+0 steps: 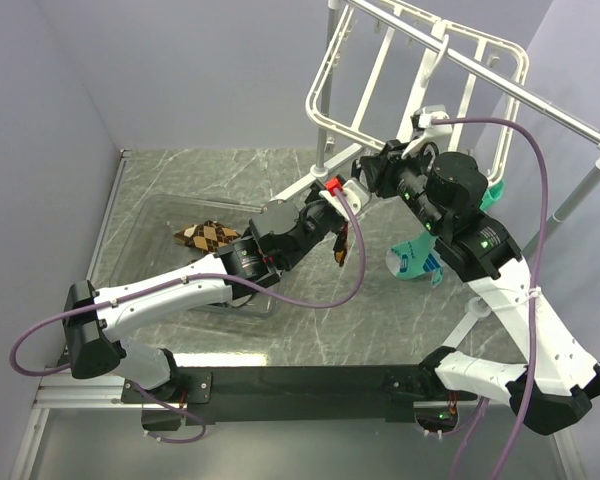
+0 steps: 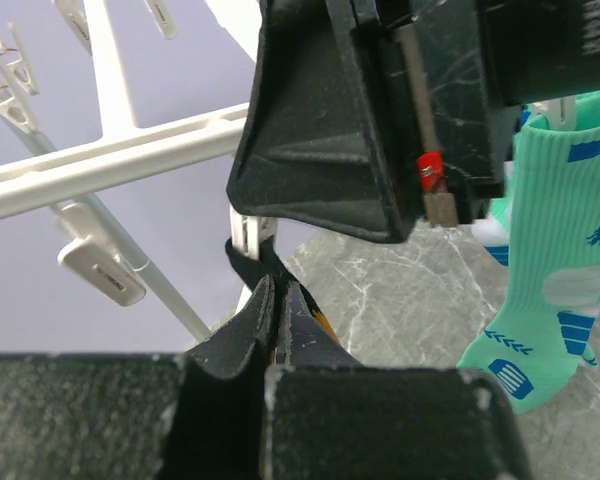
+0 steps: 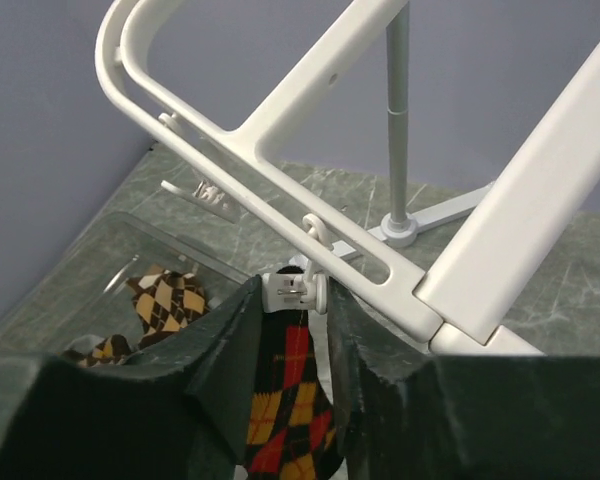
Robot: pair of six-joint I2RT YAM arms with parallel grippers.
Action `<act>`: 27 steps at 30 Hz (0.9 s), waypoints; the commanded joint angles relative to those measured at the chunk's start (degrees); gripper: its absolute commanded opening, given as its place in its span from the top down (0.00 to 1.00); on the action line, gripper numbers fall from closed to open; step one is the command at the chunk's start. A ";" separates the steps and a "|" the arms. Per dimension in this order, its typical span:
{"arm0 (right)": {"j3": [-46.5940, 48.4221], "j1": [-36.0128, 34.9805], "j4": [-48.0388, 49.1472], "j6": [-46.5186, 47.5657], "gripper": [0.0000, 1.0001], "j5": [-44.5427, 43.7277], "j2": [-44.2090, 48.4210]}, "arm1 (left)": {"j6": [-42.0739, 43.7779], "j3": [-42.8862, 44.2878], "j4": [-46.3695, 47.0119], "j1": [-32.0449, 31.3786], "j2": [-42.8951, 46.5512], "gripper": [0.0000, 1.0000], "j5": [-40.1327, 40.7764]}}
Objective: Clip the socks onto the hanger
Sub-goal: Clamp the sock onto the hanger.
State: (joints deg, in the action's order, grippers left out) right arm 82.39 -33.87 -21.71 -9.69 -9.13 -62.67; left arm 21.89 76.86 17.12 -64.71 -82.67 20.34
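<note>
Left pincer [image 2: 277, 302]: clamped on the argyle sock [image 3: 292, 400]. Right pincer [image 3: 294, 318]: jaws apart astride the clip [image 3: 295, 288]. Confirm the clip bites before you release left.

A grey marbled table [image 1: 310, 330] is carrying a clear shallow tray [image 3: 150, 232] on its left side, and an argyle sock [image 1: 208, 235] is lying inside it. A metal stand [image 3: 400, 232] is resting its spreading feet on the far part

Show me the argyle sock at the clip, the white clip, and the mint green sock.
Argyle sock [image 3: 292, 405], right wrist view, on the patterned fabric hanging below the clip.
White clip [image 3: 296, 290], right wrist view, on its body.
Mint green sock [image 2: 545, 215], left wrist view, on its ribbed leg.
</note>
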 commanded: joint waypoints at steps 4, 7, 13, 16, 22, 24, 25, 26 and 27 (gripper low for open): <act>2.69 -0.15 -2.54 -1.20 0.40 2.88 0.80 | 1.40 2.77 3.53 -0.60 -0.12 0.99 0.67; 2.60 -0.15 -2.98 -1.99 0.33 2.71 1.59 | 1.40 3.03 3.27 -0.51 -0.65 0.99 0.76; 1.11 -0.15 -1.76 -2.70 0.30 -1.58 2.82 | -1.58 2.95 1.07 -0.51 0.05 0.98 -3.72; -0.03 -0.06 -0.79 -3.05 0.30 -5.01 3.17 | -4.13 2.68 -0.34 -0.51 0.76 0.98 -6.79; -3.29 -0.15 2.29 -2.53 0.32 -11.17 4.58 | -8.87 1.72 -2.97 -0.51 1.72 0.58 -10.86; -3.29 -0.06 2.12 -1.56 0.33 -12.05 4.67 | -9.93 0.49 -2.98 -0.42 2.43 0.40 -8.75; -3.38 -0.06 2.20 -1.21 0.33 -12.49 4.84 | -11.68 -0.04 -2.80 -0.16 3.65 0.36 -7.78; -3.55 -0.06 2.20 -0.86 0.33 -13.19 4.93 | -13.00 -0.91 -2.45 0.19 4.44 0.24 -7.25; -4.07 0.12 2.38 -0.16 0.34 -15.03 5.19 | -14.49 -1.36 -2.45 1.85 5.15 0.23 -7.42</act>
State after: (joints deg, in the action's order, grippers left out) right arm 78.89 -33.87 -22.74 -11.84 -19.18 -59.22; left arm 12.67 76.44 13.58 -64.69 -82.11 11.99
